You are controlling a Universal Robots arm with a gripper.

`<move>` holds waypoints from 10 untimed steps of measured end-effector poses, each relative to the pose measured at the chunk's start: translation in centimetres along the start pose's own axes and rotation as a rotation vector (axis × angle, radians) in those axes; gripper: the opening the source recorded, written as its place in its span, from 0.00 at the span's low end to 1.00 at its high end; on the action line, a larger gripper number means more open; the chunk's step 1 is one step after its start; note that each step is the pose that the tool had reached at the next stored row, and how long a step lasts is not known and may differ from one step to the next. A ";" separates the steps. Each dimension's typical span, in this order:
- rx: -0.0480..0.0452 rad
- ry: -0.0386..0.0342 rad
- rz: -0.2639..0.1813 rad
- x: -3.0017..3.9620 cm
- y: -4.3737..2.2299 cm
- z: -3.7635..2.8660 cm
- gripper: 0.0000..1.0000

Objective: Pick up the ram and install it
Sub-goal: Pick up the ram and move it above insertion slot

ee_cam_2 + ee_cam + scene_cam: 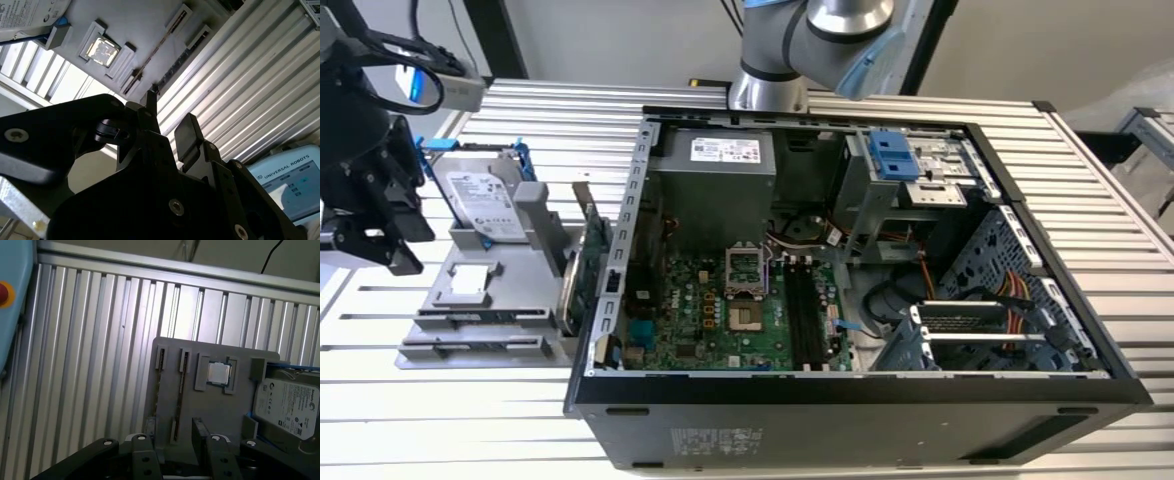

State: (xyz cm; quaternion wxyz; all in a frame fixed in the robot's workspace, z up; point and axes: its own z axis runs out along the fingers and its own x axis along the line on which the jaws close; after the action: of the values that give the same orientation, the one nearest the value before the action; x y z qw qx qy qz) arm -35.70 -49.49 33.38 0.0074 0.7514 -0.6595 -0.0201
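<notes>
Exterior view: my gripper (387, 250) hangs at nine o'clock of the computer case (854, 410), beside the grey fixture's (494, 300) outer edge. Second wrist view: my fingers (185, 132) stand apart; the ram (150, 57) sits edge-on in its fixture slot just beyond them. First wrist view: bare table slats (100, 365) flank the fixture.

Ram (179, 395), a thin, long stick standing on its edge in the grey tray (220, 410), ungripped.

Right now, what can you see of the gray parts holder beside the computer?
The gray holder is a flat, matte, plastic-looking plate lying on the ribbed metal table, at the exterior view's left of the open computer. It has narrow slot brackets, a square pocket holding a chip, and a hard drive at one end. The open tool hangs over it.
</notes>
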 end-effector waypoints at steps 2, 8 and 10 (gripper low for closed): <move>0.0000 0.0000 0.000 0.00 0.00 0.07 1.00; -0.0001 0.0000 0.000 0.01 -0.01 0.31 1.00; 0.0000 0.0000 0.000 0.01 -0.02 0.38 1.00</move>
State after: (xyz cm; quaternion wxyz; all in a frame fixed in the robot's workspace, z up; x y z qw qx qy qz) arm -35.70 -49.49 33.00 0.0074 0.7514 -0.6595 -0.0201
